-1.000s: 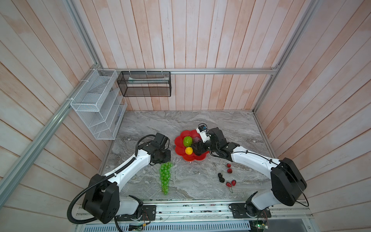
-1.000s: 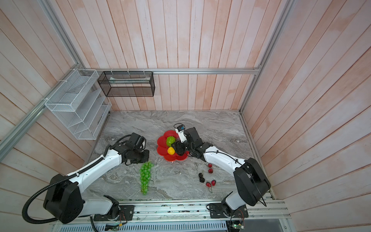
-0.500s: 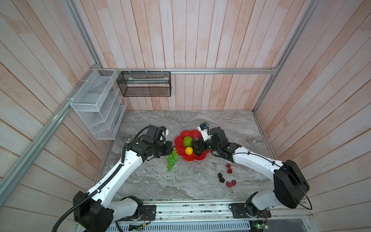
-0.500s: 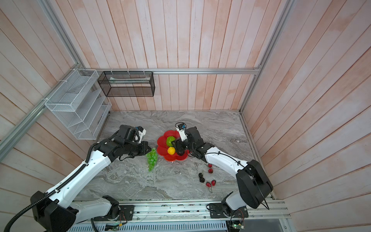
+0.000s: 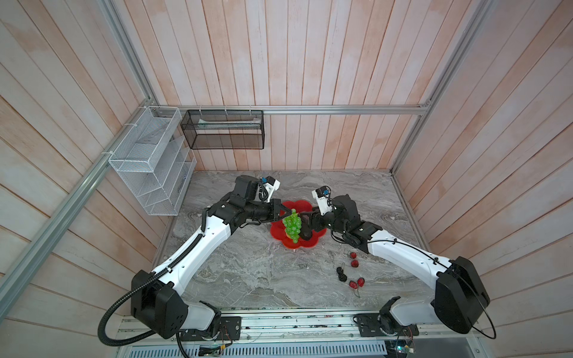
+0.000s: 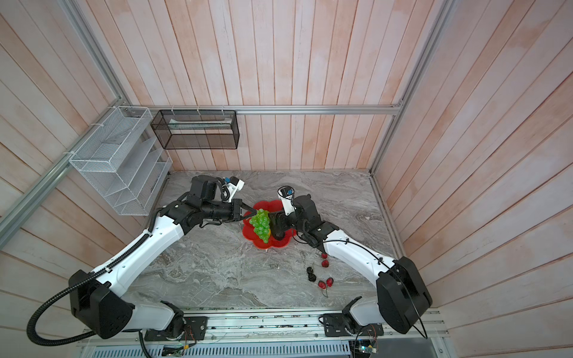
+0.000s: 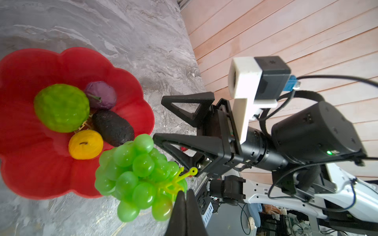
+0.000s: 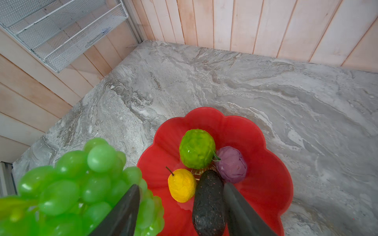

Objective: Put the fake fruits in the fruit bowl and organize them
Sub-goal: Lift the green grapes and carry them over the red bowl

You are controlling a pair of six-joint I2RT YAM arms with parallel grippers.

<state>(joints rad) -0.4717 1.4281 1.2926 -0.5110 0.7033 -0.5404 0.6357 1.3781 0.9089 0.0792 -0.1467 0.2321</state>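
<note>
My left gripper point(image 7: 185, 193) is shut on the stem of the green grape bunch point(image 5: 292, 224) point(image 7: 135, 173), which hangs over the near left part of the red fruit bowl point(image 5: 307, 245) point(image 8: 266, 183). In the bowl lie a bumpy lime-green ball point(image 8: 197, 149), a purple ball point(image 8: 232, 164), a yellow lemon point(image 8: 182, 185) and a dark avocado point(image 8: 208, 204). My right gripper point(image 7: 159, 120) point(image 5: 305, 224) hovers open over the bowl's right side, the avocado lying below its fingers. Red berries point(image 5: 354, 259) and black berries point(image 5: 341, 274) rest on the table to the bowl's front right.
A white wire basket point(image 5: 148, 161) hangs on the left wall and a black mesh basket point(image 5: 223, 133) on the back wall. Wooden walls close the marble table on three sides. The two grippers are close together over the bowl.
My left arm has lifted the grape bunch off the table at the bowl's front left and carried it right, over the bowl. The right gripper has stayed over the bowl.
</note>
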